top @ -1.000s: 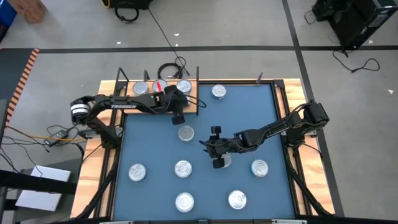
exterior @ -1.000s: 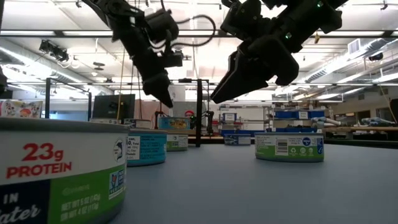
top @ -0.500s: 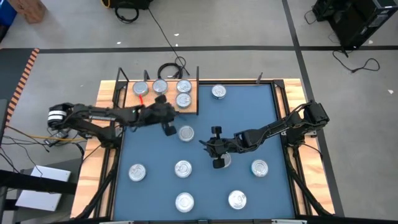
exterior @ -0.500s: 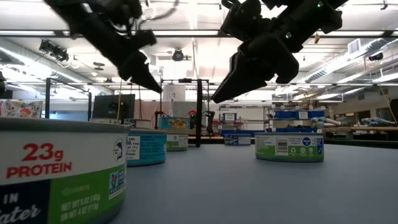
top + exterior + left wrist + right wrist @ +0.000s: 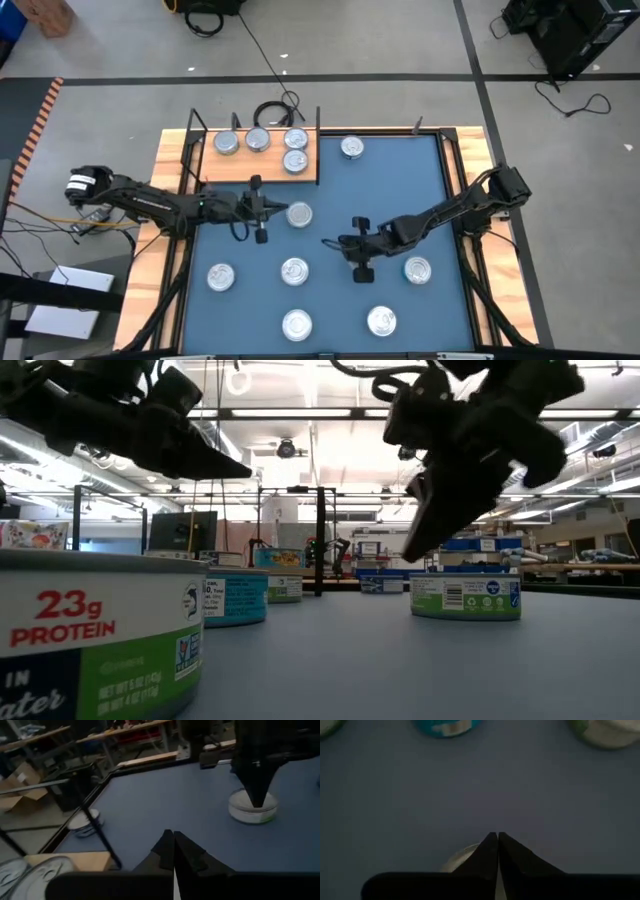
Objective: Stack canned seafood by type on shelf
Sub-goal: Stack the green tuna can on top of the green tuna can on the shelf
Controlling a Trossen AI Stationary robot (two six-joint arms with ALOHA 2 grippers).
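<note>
While the blue table mat point(image 5: 320, 215) fills most of the tabletop, the shelf point(image 5: 252, 170) sits at its far left corner as a light wooden board with thin black uprights, and four tins of canned seafood point(image 5: 257, 141) rest on it: three in a row along the far edge and a fourth just in front of the right-hand one. Both dark arms reach inward over the mat. From the left side the left arm stretches inward, its left gripper point(image 5: 272, 213) pinched fully together and holding nothing, just beside a loose tin point(image 5: 299, 213) that lies in front of the shelf. From the right edge the right arm extends toward the middle, where the right gripper point(image 5: 330, 241) hangs over a tin with its fingers pressed tip to tip and nothing between them; its wrist view shows the rim of a tin point(image 5: 460, 857) right beneath the fingers point(image 5: 487, 851). Other tins lie scattered on the mat: one near the far edge point(image 5: 351, 148), one close to the right arm point(image 5: 417, 270), and four across the near half point(image 5: 294, 270).
</note>
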